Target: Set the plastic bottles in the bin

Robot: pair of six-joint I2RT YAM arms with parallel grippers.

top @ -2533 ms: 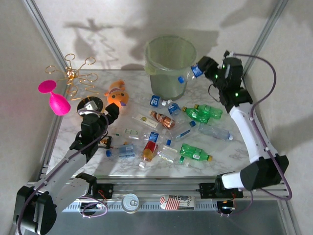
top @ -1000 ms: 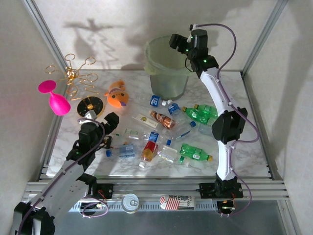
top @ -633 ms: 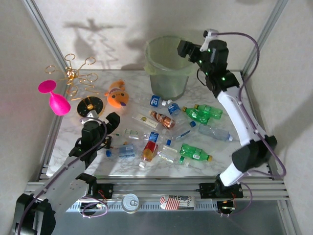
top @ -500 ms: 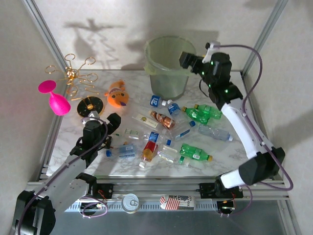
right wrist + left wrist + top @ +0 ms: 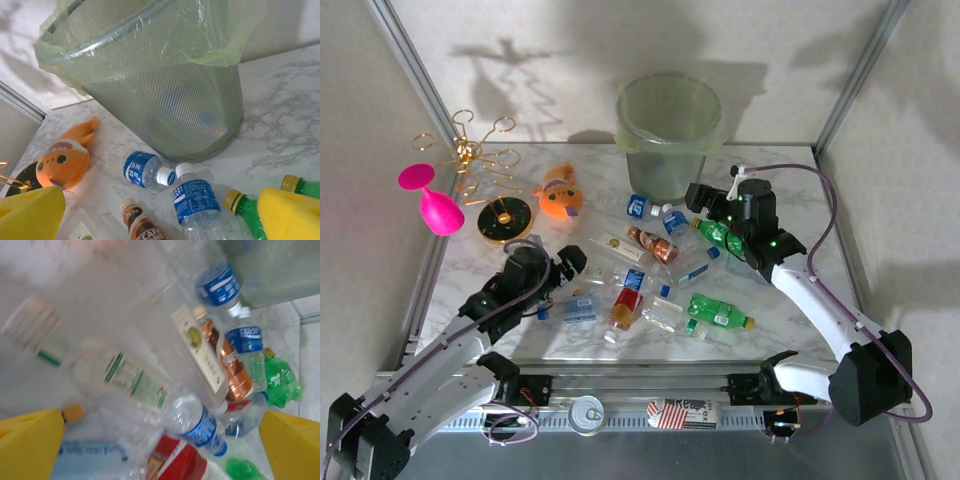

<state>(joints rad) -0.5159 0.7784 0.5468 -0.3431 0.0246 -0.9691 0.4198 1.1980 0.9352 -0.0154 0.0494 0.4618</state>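
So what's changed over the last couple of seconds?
The right gripper carried a blue-labelled bottle over the bin, let it go, and has come back down beside it, open and empty. The left gripper, also open, edged forward toward the loose bottles. The plush toy and pink glass haven't moved.

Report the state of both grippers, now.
Left gripper: open, holding nothing.
Right gripper: open, holding nothing.
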